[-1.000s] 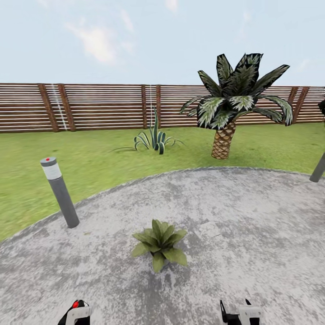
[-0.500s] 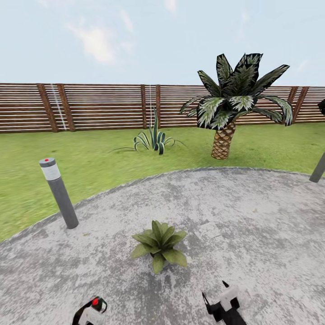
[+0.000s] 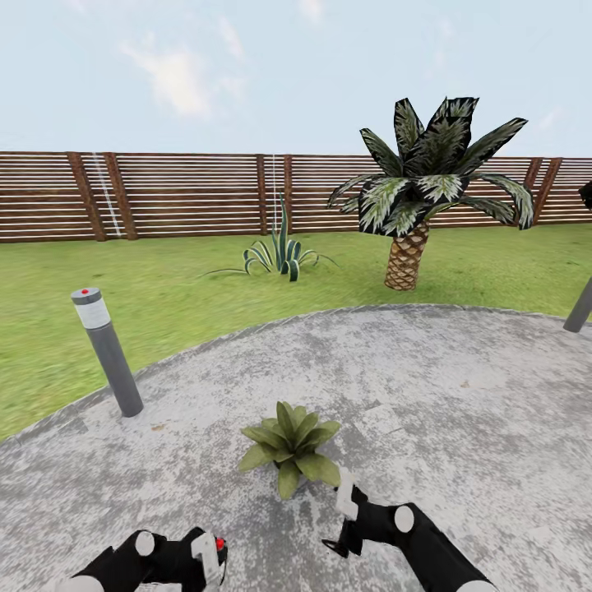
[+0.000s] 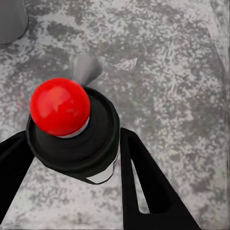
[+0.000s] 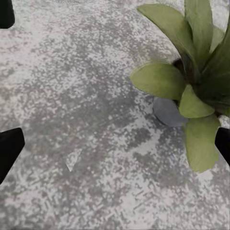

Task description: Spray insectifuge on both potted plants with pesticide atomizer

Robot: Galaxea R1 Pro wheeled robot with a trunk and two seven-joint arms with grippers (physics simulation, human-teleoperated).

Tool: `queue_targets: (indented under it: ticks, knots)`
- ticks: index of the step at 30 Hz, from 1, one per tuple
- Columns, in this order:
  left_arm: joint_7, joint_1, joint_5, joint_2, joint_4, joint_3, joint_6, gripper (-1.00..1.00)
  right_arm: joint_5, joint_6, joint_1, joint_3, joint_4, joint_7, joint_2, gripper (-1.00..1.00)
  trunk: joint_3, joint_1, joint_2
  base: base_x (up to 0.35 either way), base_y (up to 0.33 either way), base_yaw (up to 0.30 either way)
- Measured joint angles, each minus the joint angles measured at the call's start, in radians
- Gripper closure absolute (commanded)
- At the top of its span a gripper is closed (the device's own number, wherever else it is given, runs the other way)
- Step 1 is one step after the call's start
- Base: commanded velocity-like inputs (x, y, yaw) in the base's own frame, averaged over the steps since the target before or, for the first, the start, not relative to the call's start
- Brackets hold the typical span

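Note:
One potted plant (image 3: pixel 289 444), a low rosette of broad green leaves, stands on the grey paved patio (image 3: pixel 460 411) just ahead of both arms. My left gripper (image 3: pixel 205 561) is low at the near left, shut on the pesticide atomizer (image 3: pixel 209 549), whose black cap carries a red knob. The left wrist view shows the atomizer (image 4: pixel 72 129) with a red knob on a black cap, my left gripper (image 4: pixel 79 179) clamped around it. My right gripper (image 3: pixel 339 523) hovers open beside the plant's near right leaves. The right wrist view shows the plant (image 5: pixel 191 86) and its grey pot (image 5: pixel 167 112) above mottled paving.
A grey bollard light (image 3: pixel 105 349) stands at the patio's left edge and another post (image 3: pixel 580 306) at the right edge. On the lawn behind are a spiky striped plant (image 3: pixel 279 255), a palm (image 3: pixel 419 205) and the brown slat fence (image 3: pixel 181 193).
Both arms have come up and forward into view. The right gripper has swung left toward the plant; the left gripper with the atomizer has shifted right.

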Motion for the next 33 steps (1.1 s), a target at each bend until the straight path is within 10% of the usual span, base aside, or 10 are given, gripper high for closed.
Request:
queue_targets:
  ticks: [2, 3, 11, 25, 33]
  knots:
    - [-0.019, -0.012, -0.086, -0.028, 0.000, -0.001, 0.066, 1.00, 0.074, 0.001, -0.031, 0.000, 0.002, 0.092, 0.041, -1.00, 0.000, 0.000, 0.000, 0.000, 0.000, 0.000]
    - [-0.020, -0.013, -0.102, -0.033, 0.000, -0.001, 0.072, 1.00, 0.085, 0.001, -0.035, 0.000, 0.003, 0.100, 0.047, 1.00, 0.000, 0.000, 0.000, 0.000, 0.000, 0.000]
    - [-0.025, -0.016, -0.264, -0.081, 0.001, 0.001, 0.103, 1.00, 0.130, -0.003, -0.046, -0.001, 0.024, 0.130, 0.088, 1.00, 0.000, 0.000, 0.000, 0.000, 0.000, 0.000]
    - [-0.019, -0.017, -0.305, -0.219, -0.001, -0.004, 0.169, 1.00, 0.130, -0.006, -0.046, -0.001, 0.032, 0.157, 0.151, 1.00, 0.000, 0.000, 0.000, 0.000, 0.000, 0.000]
    - [-0.026, -0.017, -0.241, -0.218, -0.042, 0.001, 0.150, 1.00, 0.131, -0.006, -0.046, -0.001, 0.032, 0.157, 0.151, 1.00, 0.000, 0.000, 0.000, 0.000, 0.000, 0.000]
